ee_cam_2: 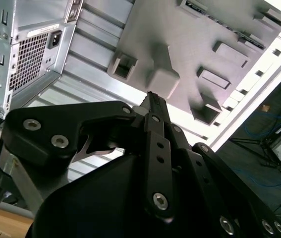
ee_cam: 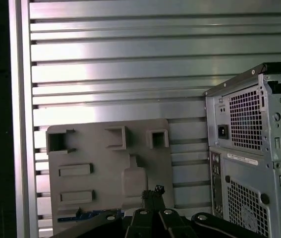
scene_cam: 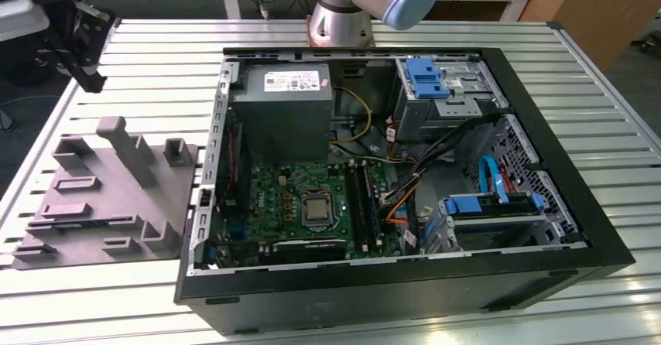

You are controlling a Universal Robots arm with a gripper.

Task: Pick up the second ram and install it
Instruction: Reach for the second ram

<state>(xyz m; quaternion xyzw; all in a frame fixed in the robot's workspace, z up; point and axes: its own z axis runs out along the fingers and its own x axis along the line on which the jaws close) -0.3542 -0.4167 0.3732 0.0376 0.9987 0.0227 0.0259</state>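
The second ram (ee_cam: 81,216) shows in the first wrist view as a thin dark blue strip. It stands on edge in slotted holders on the grey moulded tray (ee_cam: 95,153), near the bottom of that picture. My gripper (ee_cam: 152,191) hangs high above the table, over the tray's tall post, with its black fingers pressed together and nothing between them. In the second wrist view the shut gripper (ee_cam_2: 151,99) points at the tray (ee_cam_2: 204,44). In the exterior view the gripper (scene_cam: 91,80) is at the table's far corner on the view's left, beyond the tray (scene_cam: 104,206).
An open computer case (scene_cam: 392,283) lies on the slatted metal table (scene_cam: 155,66), to the right of the tray in the exterior view. Inside it are the motherboard (scene_cam: 299,198) with black slot rails (scene_cam: 361,194), a power supply (scene_cam: 281,105) and drive bays. The case's back panel (ee_cam: 244,148) faces the tray.
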